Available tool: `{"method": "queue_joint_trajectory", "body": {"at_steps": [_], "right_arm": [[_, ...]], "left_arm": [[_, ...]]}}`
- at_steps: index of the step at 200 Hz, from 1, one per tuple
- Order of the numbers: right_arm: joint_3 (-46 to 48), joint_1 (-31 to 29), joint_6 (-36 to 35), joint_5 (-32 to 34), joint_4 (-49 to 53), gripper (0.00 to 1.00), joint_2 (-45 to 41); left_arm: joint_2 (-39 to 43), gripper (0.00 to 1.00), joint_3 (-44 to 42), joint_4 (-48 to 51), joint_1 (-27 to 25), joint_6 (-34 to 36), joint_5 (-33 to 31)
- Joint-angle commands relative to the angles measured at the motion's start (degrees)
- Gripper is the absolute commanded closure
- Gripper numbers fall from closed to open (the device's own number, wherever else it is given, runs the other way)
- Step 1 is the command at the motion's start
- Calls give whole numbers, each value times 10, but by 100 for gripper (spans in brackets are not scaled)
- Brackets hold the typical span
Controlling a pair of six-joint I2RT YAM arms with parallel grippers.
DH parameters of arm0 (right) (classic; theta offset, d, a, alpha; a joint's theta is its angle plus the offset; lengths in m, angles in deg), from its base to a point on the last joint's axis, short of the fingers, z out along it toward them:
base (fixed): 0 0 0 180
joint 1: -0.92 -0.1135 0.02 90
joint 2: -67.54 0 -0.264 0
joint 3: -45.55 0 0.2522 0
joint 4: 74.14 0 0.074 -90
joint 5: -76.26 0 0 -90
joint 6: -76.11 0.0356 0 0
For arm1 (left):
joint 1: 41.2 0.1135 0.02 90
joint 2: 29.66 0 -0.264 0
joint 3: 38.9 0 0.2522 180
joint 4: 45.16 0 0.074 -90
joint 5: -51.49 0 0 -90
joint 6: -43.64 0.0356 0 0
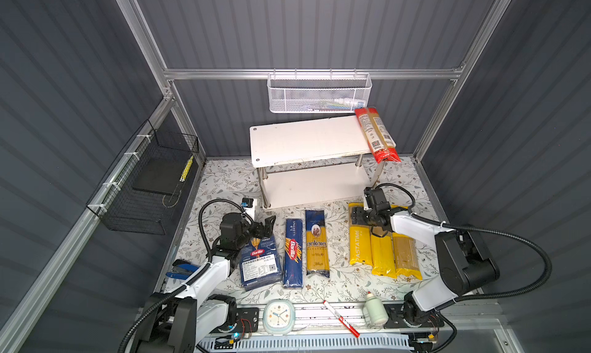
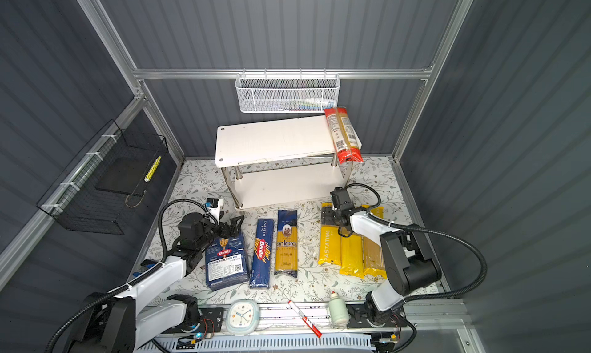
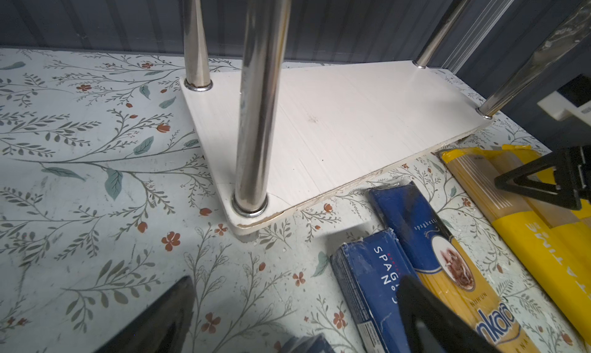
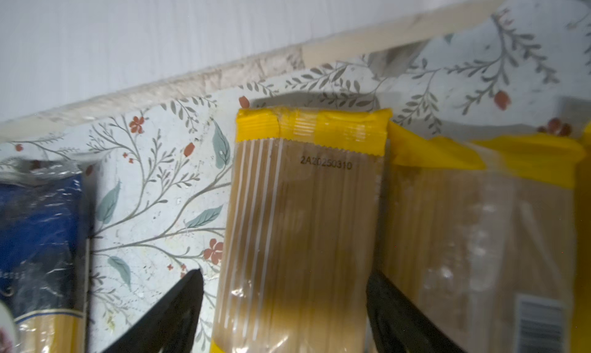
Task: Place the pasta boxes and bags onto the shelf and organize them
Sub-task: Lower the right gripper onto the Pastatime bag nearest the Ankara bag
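The white shelf (image 1: 307,140) stands at the back, and a red-and-clear bag (image 1: 377,134) lies across the right end of its top board, overhanging the front. On the floral mat lie the wide Barilla box (image 1: 260,265), the narrow Barilla box (image 1: 293,254), the ankara bag (image 1: 316,242) and three yellow Pastatime bags (image 1: 382,255) side by side. My right gripper (image 4: 283,279) is open, its fingers astride the far end of the leftmost Pastatime bag (image 4: 303,223). My left gripper (image 1: 268,223) hangs open over the wide box's far end, holding nothing.
A white mesh basket (image 1: 319,94) hangs on the back wall above the shelf. A black wire basket (image 1: 150,182) hangs on the left wall. A clock (image 1: 279,316), red marker (image 1: 340,317) and small bottle (image 1: 374,309) lie along the front rail; a blue stapler (image 1: 182,268) sits front left.
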Motion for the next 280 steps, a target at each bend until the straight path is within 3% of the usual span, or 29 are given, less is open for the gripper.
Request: {"method": "queue_joint_trajectory", "body": {"at_steps": [1,54,131,169,231,280], "right_arm": [[-8,-2,4,-13,-1,20,18],[-4,-41,29,-14,-4,21,21],[-12,-128,67,0,8,22,13],[22,-140,63,1,44,21,-57],[148,-142,107,9,71,18,-244],[138,-145,82,19,167,17,-337]], "left_arm": [[-2,1,16,2,1,-3,2],[-29,1,35,13,1,3,19],[33,1,-9,-15,1,-2,9],[17,1,1,-9,1,3,19],[28,1,-6,-12,1,0,10],[28,1,-5,-13,1,2,14]]}}
